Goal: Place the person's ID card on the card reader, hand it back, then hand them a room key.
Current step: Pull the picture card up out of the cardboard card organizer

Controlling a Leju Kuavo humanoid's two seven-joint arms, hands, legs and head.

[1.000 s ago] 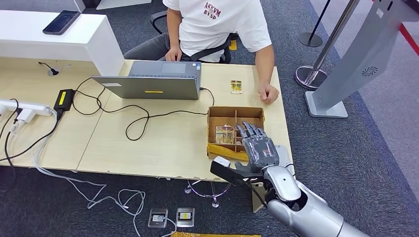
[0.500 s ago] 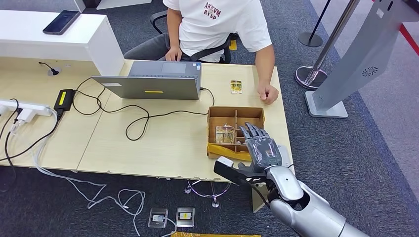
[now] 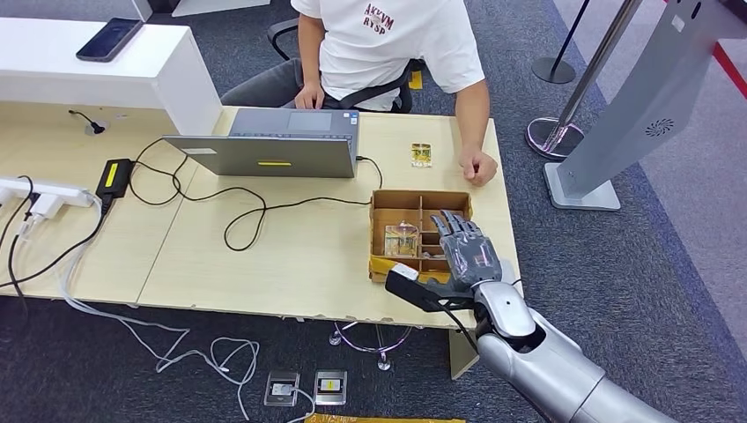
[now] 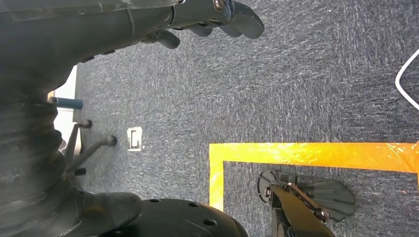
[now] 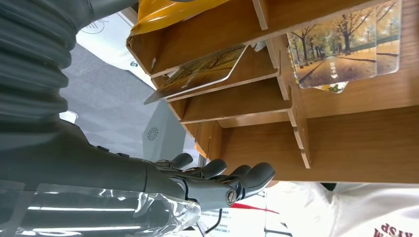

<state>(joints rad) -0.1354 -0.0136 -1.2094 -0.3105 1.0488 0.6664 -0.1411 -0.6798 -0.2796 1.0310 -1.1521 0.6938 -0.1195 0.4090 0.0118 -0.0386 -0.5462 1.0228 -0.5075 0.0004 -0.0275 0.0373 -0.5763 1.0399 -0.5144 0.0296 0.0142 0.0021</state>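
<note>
With its fingers spread and holding nothing, the right hand [image 3: 467, 251] hovers over the box [image 3: 419, 199], palm flat, likely lining up on a key card [image 5: 200, 74] propped in a slot for easy picking. More cards [image 3: 400, 239] lie in the next compartment. Across the desk, one card [image 3: 421, 155] sits just beside the person's fist [image 3: 478, 166]. Left hand [image 4: 207, 15] hangs low, fingers open and extended, holding nothing.
</note>
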